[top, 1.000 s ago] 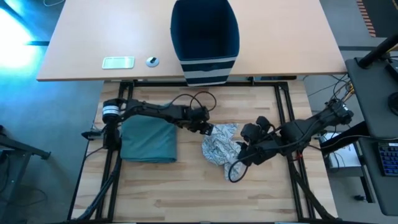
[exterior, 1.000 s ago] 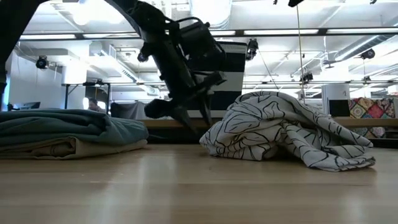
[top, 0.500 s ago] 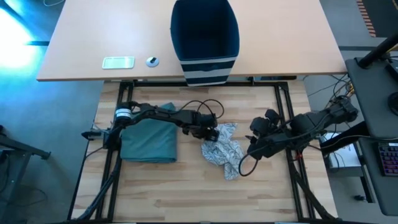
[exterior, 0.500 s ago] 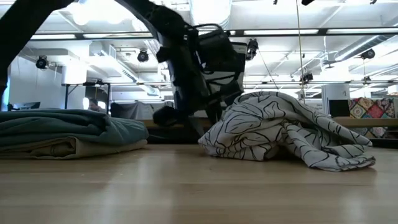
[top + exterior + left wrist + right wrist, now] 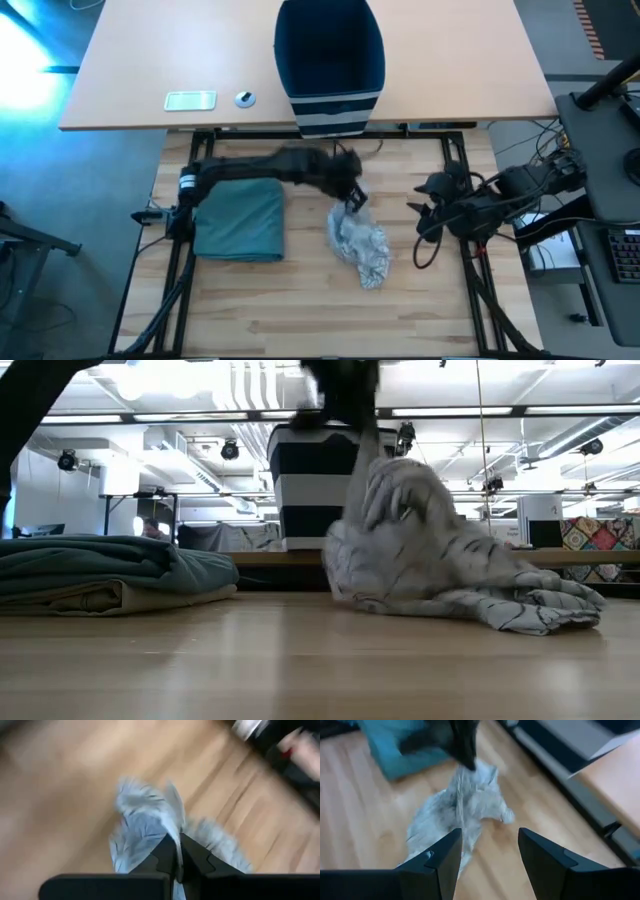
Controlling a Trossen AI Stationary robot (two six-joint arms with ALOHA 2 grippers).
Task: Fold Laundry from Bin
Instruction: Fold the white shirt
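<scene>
the left gripper (image 5: 352, 197) sits over the middle of the wooden worktop (image 5: 300, 300), its fingers (image 5: 165, 852) closed on an upper edge of a white cloth with thin dark line markings (image 5: 360, 245). the pinched part of the cloth is drawn up into a peak, as the low view shows (image 5: 400, 530), while the rest of it trails down and lies crumpled on the worktop toward the near right. in the left wrist view the cloth (image 5: 145, 825) hangs from between the two closed fingers, the wood grain blurred beneath it.

the right gripper (image 5: 418, 212) is off to the right of the cloth, apart from it, its fingers (image 5: 442, 857) spread open and holding nothing; the right wrist view looks between them at the cloth (image 5: 465, 805) and the left gripper (image 5: 462, 742) pinching its top.

a folded teal-green garment (image 5: 238, 222) lies flat on the left of the worktop, under the left arm, with a beige layer showing beneath it in the low view (image 5: 90, 598). the bin (image 5: 330, 62), navy with white stripes near its base, stands on the pale desk (image 5: 140, 60) beyond the worktop, straight behind the cloth. a small white flat device (image 5: 190, 100) and a small round object (image 5: 245, 98) lie on that desk to the left of the bin.
</scene>
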